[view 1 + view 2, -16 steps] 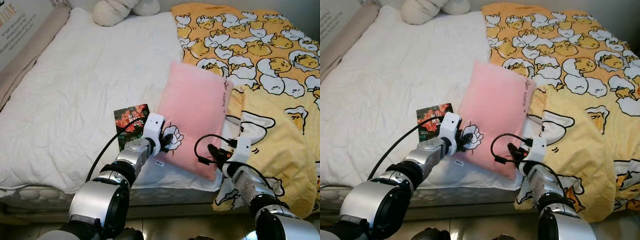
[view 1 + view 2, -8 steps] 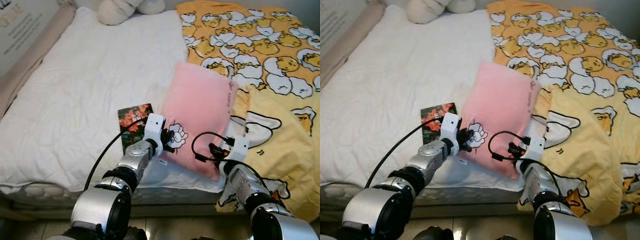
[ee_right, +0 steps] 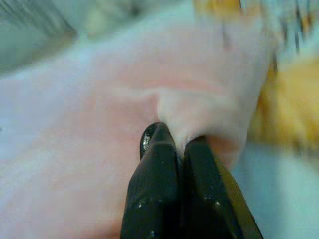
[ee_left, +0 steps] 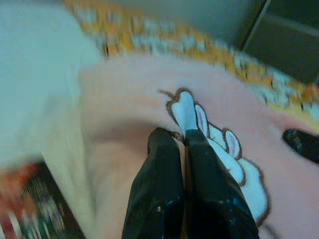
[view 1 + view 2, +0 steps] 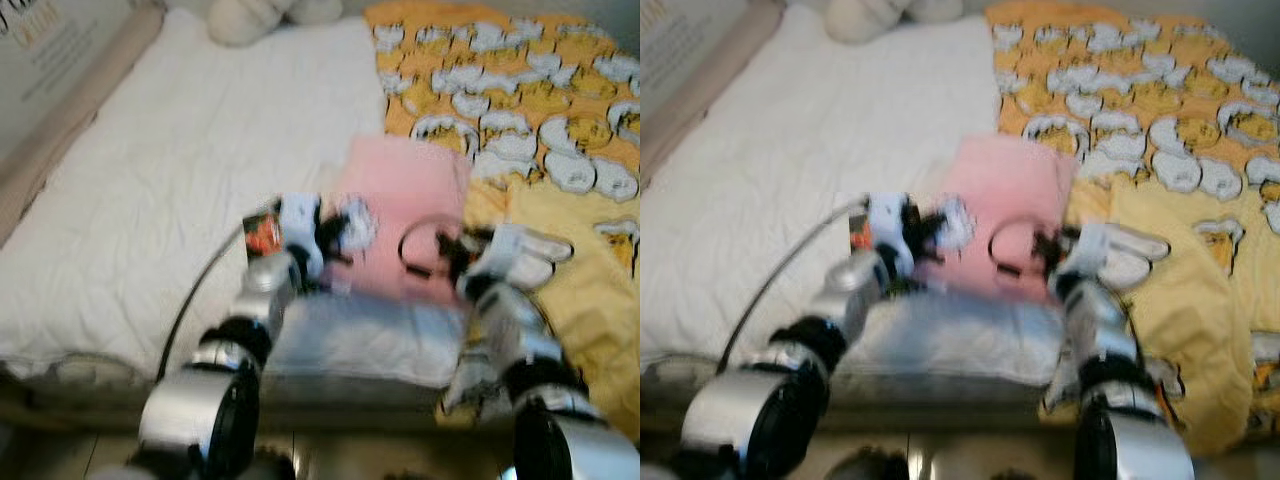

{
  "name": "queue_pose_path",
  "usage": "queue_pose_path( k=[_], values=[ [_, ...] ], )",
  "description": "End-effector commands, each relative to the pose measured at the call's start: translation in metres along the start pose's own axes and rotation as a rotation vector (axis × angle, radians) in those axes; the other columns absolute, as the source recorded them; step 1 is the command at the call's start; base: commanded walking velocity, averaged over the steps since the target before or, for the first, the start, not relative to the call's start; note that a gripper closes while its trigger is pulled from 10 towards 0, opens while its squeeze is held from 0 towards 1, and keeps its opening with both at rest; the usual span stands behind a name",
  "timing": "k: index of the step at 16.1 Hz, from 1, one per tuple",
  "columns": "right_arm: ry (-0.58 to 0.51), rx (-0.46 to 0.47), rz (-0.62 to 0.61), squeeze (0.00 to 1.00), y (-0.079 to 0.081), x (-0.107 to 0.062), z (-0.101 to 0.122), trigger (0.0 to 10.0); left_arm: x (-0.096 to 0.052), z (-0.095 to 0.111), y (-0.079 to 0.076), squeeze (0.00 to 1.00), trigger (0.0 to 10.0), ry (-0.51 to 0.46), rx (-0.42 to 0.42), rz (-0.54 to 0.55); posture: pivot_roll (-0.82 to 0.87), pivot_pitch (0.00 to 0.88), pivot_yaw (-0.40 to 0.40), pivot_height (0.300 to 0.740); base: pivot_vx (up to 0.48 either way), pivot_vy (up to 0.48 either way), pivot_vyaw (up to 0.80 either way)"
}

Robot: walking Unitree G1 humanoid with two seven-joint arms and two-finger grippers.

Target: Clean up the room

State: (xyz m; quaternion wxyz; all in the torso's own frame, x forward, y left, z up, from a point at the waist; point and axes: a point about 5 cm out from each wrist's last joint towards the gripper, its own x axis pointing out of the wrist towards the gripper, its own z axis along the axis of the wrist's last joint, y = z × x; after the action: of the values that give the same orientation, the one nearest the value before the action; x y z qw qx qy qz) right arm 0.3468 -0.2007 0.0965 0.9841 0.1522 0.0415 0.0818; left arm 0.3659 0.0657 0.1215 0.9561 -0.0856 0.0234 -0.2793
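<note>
**Pink pillow pinched at both near corners, head views blurred**

Head views: blurred throughout. Pink pillow [image 5: 400, 225] at centre frame, its near edge raised off the bed by both grippers, over the seam between the white mattress [image 5: 150, 200] at left and the yellow duck-print blanket [image 5: 560, 150] at right. Left gripper [image 5: 335, 232] at the pillow's lower-left corner, beside its white cartoon patch; right gripper [image 5: 447, 250] at the lower-right corner. Small dark red booklet [image 5: 262, 232] just left of the left gripper, on the mattress. Cream plush toy [image 5: 262, 14] at the top edge.

Left wrist view: fingers [image 4: 162, 194] pressed together on a fold of pink fabric right at the cartoon patch [image 4: 219, 149]. Blurred booklet at lower left.

Right wrist view: fingers [image 3: 159, 199] likewise pressed together, nipping a small ridge of the pillow's fabric; yellow blanket at right.

Risk, as a judgement: thin pinches on cover fabric only, so a quick lift could slip a corner free and leave the pillow dangling from one side. Could also drag the blanket edge or nudge the booklet off the bed.
</note>
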Motion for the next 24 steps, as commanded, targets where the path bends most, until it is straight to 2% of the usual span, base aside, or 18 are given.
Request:
queue_pose_path(
  k=[1, 3, 5, 9, 17, 19, 21, 22, 24],
  values=[
    [-0.107, -0.047, -0.001, 0.00, -0.001, 0.002, 0.030, 0.0, -0.002, 0.024, 0.010, 0.00, 0.0, -0.120, 0.026, 0.039, 0.03, 0.000, 0.019, 0.740, 0.000, 0.000, 0.00],
    [-0.154, -0.091, 0.019, 0.00, 0.002, 0.004, 0.043, 0.0, -0.007, 0.025, 0.015, 0.00, 0.0, -0.150, 0.034, 0.093, 0.03, 0.000, 0.021, 0.740, 0.000, 0.000, 0.00],
    [-0.086, -0.110, 0.007, 0.00, 0.002, 0.006, 0.031, 0.0, -0.008, 0.022, 0.018, 0.00, 0.0, -0.146, 0.015, 0.136, 0.04, 0.000, 0.013, 0.740, 0.000, 0.131, 0.00],
    [-0.063, -0.142, 0.058, 0.00, 0.016, 0.007, 0.025, 0.0, -0.007, 0.031, 0.019, 0.00, 0.0, -0.159, 0.069, 0.166, 0.04, 0.000, 0.010, 0.740, 0.000, 0.480, 0.00],
    [-0.125, -0.281, 0.116, 0.00, 0.024, 0.014, 0.048, 0.0, -0.002, 0.040, 0.012, 0.00, 0.0, -0.215, 0.079, 0.207, 0.03, 0.000, 0.006, 0.740, 0.000, 0.453, 0.00],
    [-0.127, -0.301, 0.133, 0.00, 0.026, 0.017, 0.053, 0.0, -0.002, 0.038, 0.010, 0.00, 0.0, -0.213, 0.080, 0.212, 0.04, 0.000, -0.004, 0.740, 0.000, 0.444, 0.00],
    [-0.086, -0.322, 0.116, 0.00, 0.025, 0.019, 0.048, 0.2, -0.003, 0.031, 0.007, 0.00, 0.0, -0.186, 0.090, 0.210, 0.05, 0.000, -0.014, 0.740, 0.124, 0.377, 0.00],
    [-0.042, -0.287, 0.105, 0.00, 0.025, 0.018, 0.036, 10.0, -0.004, 0.025, 0.007, 0.00, 10.0, -0.165, 0.075, 0.234, 0.06, 0.000, -0.024, 0.740, 0.000, 0.000, 0.00],
    [-0.050, -0.244, 0.094, 0.00, 0.026, 0.016, 0.030, 10.0, -0.007, 0.022, 0.011, 0.00, 10.0, -0.160, 0.073, 0.263, 0.07, 0.000, -0.026, 0.740, 0.000, 0.000, 0.00]
  ],
)
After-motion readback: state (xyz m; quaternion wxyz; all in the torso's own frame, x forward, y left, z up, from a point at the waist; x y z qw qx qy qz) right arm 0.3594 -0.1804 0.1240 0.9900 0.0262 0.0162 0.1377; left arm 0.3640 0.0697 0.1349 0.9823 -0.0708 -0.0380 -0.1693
